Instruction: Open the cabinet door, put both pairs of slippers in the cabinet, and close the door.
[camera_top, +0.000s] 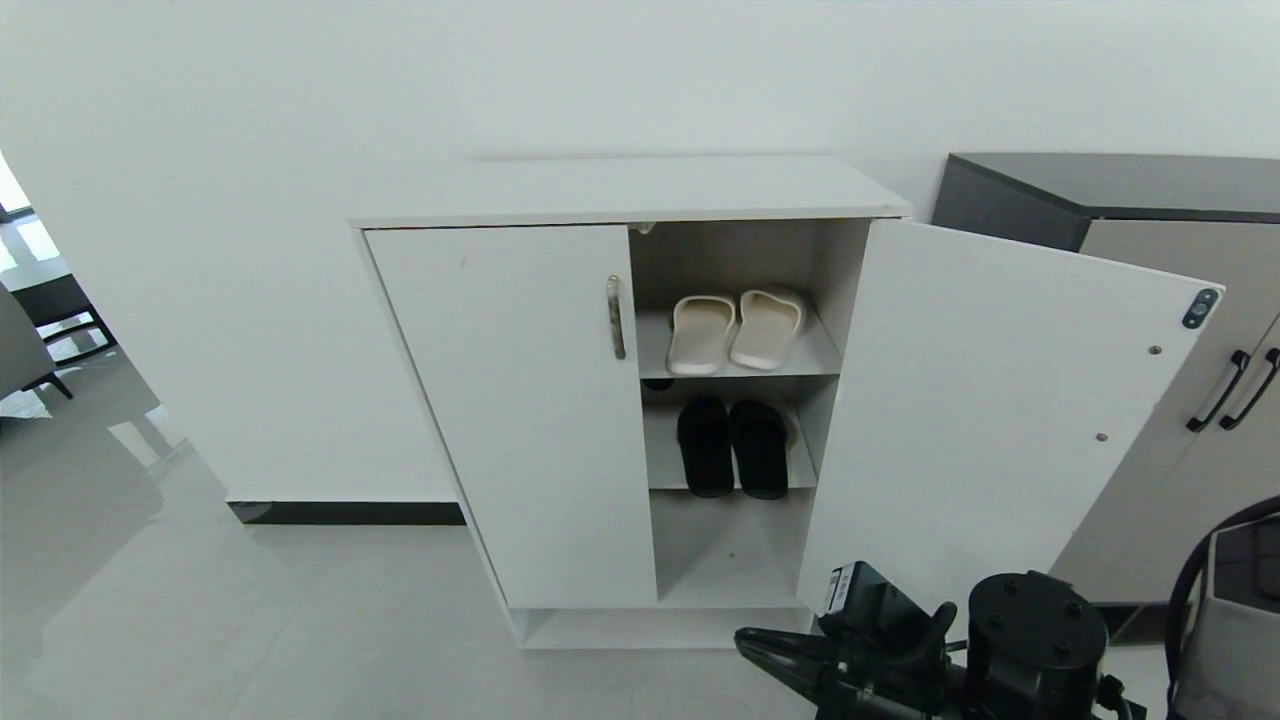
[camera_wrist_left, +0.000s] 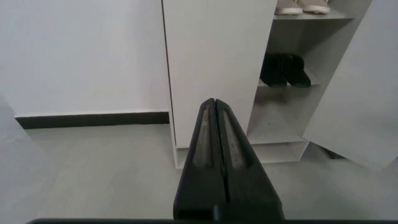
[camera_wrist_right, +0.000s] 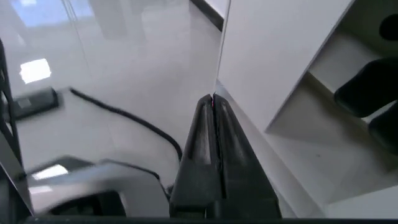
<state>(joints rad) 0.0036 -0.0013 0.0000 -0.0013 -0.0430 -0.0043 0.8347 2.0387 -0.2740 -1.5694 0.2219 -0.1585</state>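
Slippers of both pairs lie inside the cabinet (camera_top: 620, 190), which stands on the floor (camera_top: 300, 620) against a white wall. You see the white slippers (camera_top: 702, 335) side by side on the upper shelf (camera_top: 820, 355), and the black slippers (camera_top: 705, 447) side by side on the middle shelf (camera_top: 660, 450) directly below them. The bottom compartment (camera_top: 720, 560) lies under that shelf. The left door (camera_top: 520, 400) is closed, with its metal handle (camera_top: 616, 317) upright near its inner edge. The right door (camera_top: 990, 420) is swung wide open toward you, so the closing step is not yet done. Your right gripper (camera_wrist_right: 213, 109) hangs low over the floor, just in front of the cabinet's base and near the lower edge of the open door. Its jaws are pressed fully together and hold nothing. Your left gripper (camera_wrist_left: 215, 106) is well back from the cabinet, facing the closed door and the open shelves. Its jaws are likewise closed tight on nothing. Neither gripper touches a door or a slipper. A grey cabinet (camera_top: 1150, 250) with a dark top and black handles stands just beyond the open door on your right. A dark cable (camera_wrist_right: 124, 115) trails across the floor near the right arm.
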